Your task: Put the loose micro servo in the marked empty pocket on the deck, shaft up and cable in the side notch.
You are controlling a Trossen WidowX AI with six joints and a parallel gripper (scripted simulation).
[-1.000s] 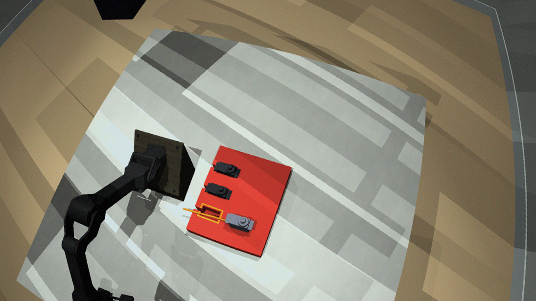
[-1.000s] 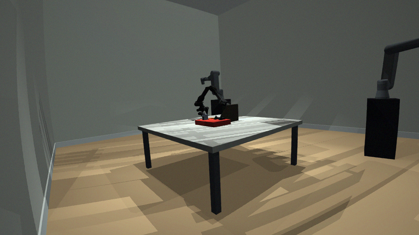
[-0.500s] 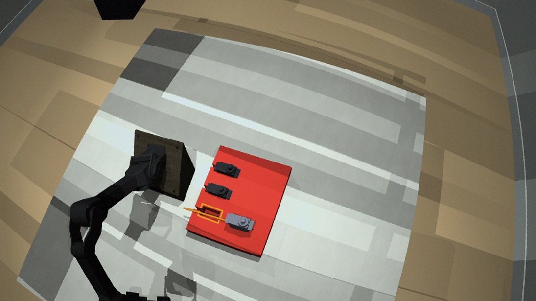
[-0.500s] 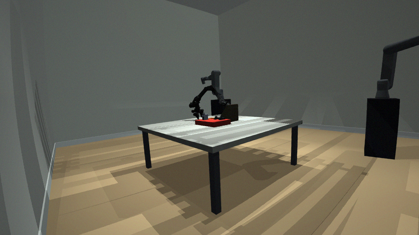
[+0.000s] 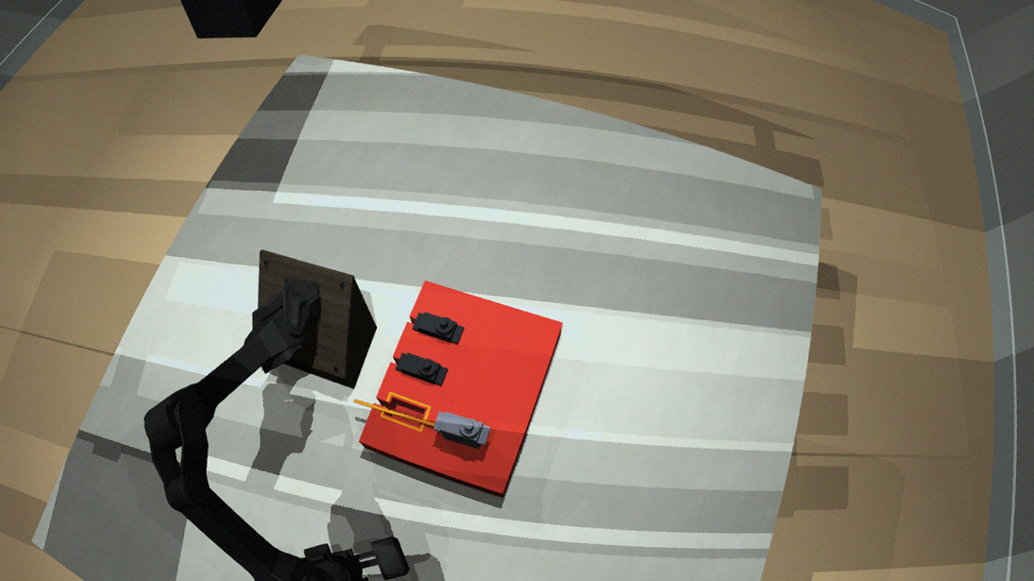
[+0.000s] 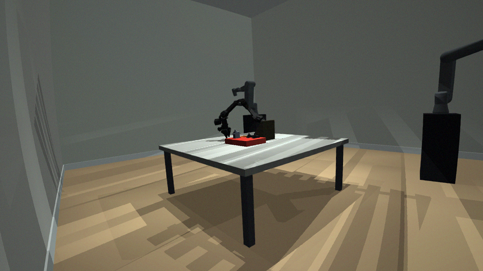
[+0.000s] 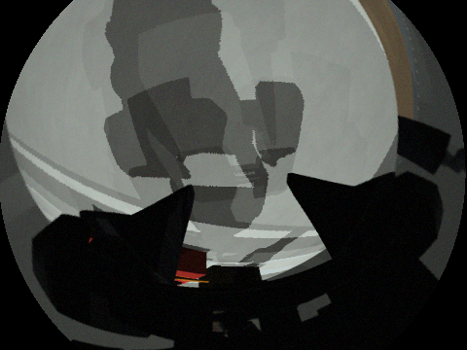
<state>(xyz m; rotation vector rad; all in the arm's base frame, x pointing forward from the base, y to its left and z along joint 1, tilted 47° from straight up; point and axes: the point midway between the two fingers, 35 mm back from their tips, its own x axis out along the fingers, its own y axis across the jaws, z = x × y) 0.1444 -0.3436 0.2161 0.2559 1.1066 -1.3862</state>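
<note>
The fingers stand wide apart, holding nothing, above the table beside the red deck. The grey servo lies on the deck just beside the orange-marked pocket. The approach is underway; next, the arm probably must reach the servo.

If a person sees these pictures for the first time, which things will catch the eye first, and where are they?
The bright red deck near the middle of the grey table stands out first, with two black servos seated along its edge near the arm's base. A loose grey servo rests on the deck beside the orange-outlined pocket, its orange cable crossing that pocket. The open black gripper hangs over the table's near edge, away from the deck.
</note>
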